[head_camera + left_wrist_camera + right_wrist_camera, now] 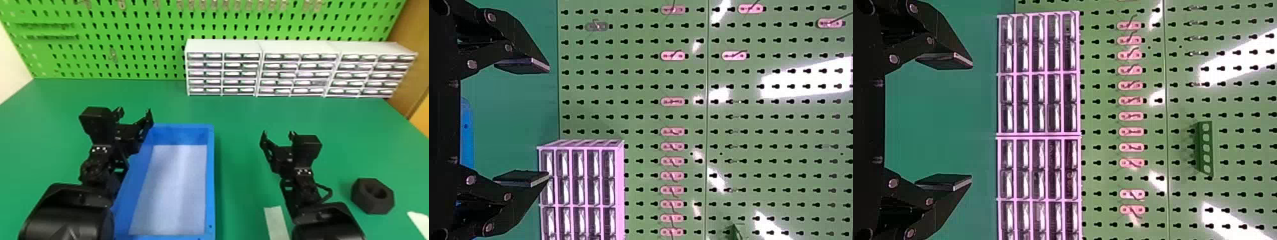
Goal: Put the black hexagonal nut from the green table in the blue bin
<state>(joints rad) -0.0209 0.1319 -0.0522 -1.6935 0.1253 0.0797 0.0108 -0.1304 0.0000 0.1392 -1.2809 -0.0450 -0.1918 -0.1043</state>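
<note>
Left gripper (134, 113) hovering by the far left corner of the blue bin (211, 178), fingers standing wide, holding nothing. Right gripper (278, 135) hanging over the green table (236, 127), right of the bin, fingers also spreading wide, gripping nothing. Black hexagonal nut (372, 205) lying on the table, outside the bin, right of the right arm. White drawer units (223, 46) standing at the back against the green pegboard (127, 57).

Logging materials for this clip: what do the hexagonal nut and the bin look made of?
The black hexagonal nut looks like matte foam or rubber, possibly plastic: its dark faces are dull, without metallic glint. The blue bin looks like smooth moulded plastic, judging by its evenly coloured walls and rim.
</note>
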